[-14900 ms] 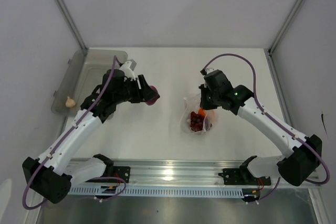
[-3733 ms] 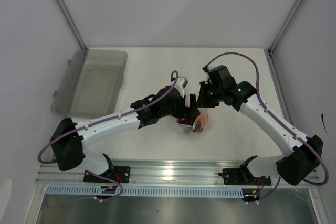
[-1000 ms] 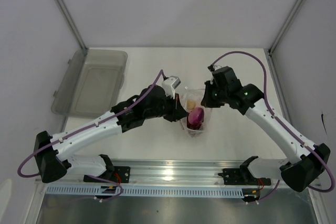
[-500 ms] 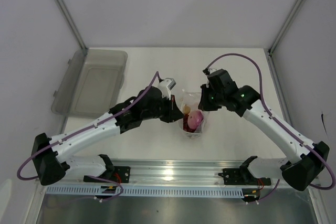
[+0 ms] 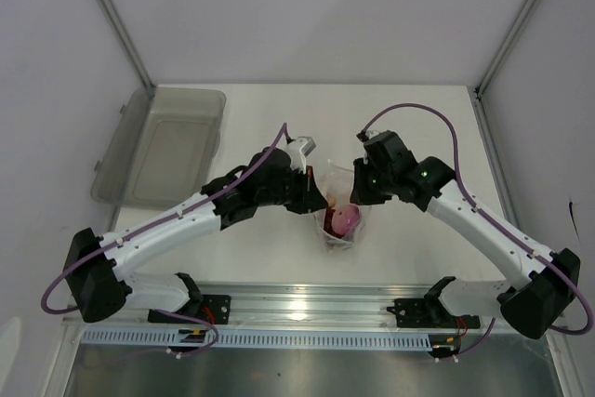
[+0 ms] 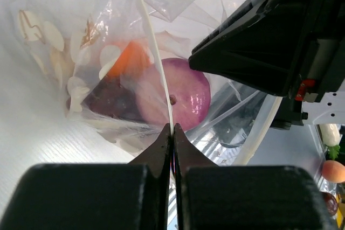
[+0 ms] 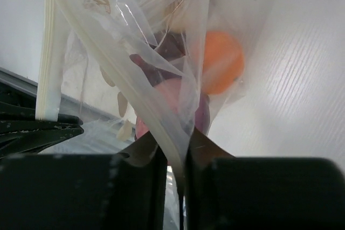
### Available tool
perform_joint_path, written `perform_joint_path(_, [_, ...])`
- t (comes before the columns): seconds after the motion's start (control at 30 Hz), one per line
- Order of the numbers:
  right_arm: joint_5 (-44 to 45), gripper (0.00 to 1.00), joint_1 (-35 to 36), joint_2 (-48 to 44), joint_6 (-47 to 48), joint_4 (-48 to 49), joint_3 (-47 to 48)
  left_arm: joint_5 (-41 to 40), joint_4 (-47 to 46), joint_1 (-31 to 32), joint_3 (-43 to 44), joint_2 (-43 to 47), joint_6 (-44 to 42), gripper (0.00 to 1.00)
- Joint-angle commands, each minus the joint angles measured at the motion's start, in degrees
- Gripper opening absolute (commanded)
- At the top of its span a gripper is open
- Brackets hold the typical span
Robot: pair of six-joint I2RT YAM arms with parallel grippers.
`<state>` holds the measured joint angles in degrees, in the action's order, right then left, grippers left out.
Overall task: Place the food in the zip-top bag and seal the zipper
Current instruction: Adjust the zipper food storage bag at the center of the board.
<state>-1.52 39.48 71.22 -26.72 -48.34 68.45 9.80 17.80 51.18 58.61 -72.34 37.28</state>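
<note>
Roughly mid-way across the white table (image 5: 279,118), the small crinkly clear plastic zip-top bag (image 5: 338,222) is held between both grippers. The left gripper (image 6: 172,133) has its 2 fingers pressed together on the pale press-seal zipper strip (image 7: 47,68), which runs straight out from between the tips. The right gripper (image 7: 176,152) pinches the bag's mouth edge from the opposite side, its 2 fingers clamped on a pale band of plastic that rises from the tips. Inside the bag, just beyond both pairs of fingertips and nearer the arms' bases in the overhead view, lie the purple-red onion (image 6: 175,94), the round orange (image 6: 131,60) and the dark red berries (image 6: 108,99), packed touching each other. The garlic bulb cannot be made out. A grey translucent rectangular tub (image 5: 165,141) sits well apart at the table's far left.
</note>
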Motion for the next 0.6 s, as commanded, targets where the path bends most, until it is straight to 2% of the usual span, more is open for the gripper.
perform_joint_path(0.0, [0.46,0.19,0.33,-1.87,0.79,-1.32,1.95,4.78,-4.97,-0.9,1.77,0.09,-1.59,0.0])
perform_joint_path(0.03, [0.73,0.23,0.33,-2.48,0.88,-2.02,2.04,5.66,-5.67,-0.99,2.12,-0.17,-1.85,0.0])
perform_joint_path(0.07, [1.08,0.3,0.24,-2.75,0.97,-2.29,2.13,6.8,-5.67,-0.99,2.99,-0.87,-1.86,0.01])
perform_joint_path(0.2, [1.52,0.45,-0.11,-4.07,1.23,-4.74,3.27,7.51,-5.67,-0.99,4.85,-2.19,-1.94,0.01])
perform_joint_path(0.57, [5.29,0.45,-2.3,-7.5,2.02,-11.25,6.7,7.77,-5.76,-1.43,4.32,-1.49,-2.82,0.01])
